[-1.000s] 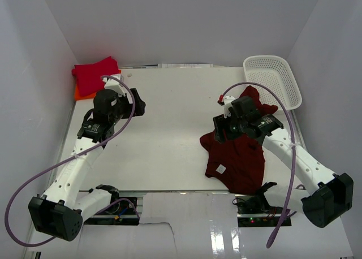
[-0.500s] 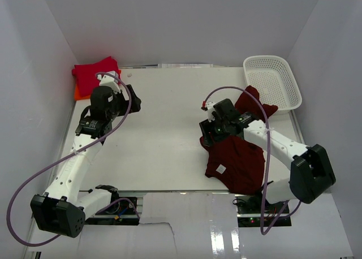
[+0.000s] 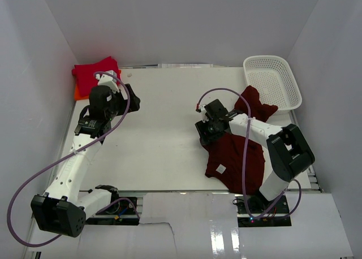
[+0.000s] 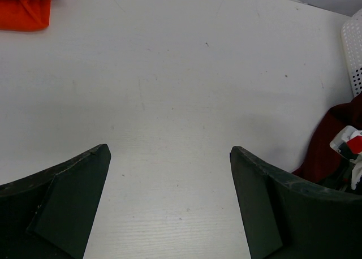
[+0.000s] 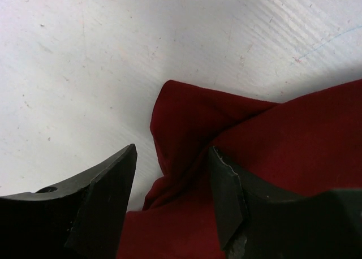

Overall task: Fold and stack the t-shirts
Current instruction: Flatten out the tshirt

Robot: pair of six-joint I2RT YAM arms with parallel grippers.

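The dark maroon t-shirt (image 3: 237, 163) lies crumpled at the right of the table, one part reaching toward the basket. My right gripper (image 3: 205, 136) is low over its left edge. In the right wrist view the gripper (image 5: 173, 147) is open, and a raised fold of the maroon cloth (image 5: 254, 134) lies between its fingers without being pinched. A folded crimson red t-shirt (image 3: 96, 72) lies on an orange t-shirt (image 3: 79, 91) at the far left corner. My left gripper (image 3: 133, 100) (image 4: 169, 149) hangs wide open over bare table, holding nothing.
A white mesh basket (image 3: 274, 81) stands at the far right corner, its rim (image 4: 353, 50) at the right edge of the left wrist view. The orange shirt (image 4: 25, 13) shows at that view's top left. White walls enclose the table.
My right gripper has swung left across the maroon shirt to its left edge, and its jaws have narrowed somewhat. The left gripper has shifted slightly toward the far side.
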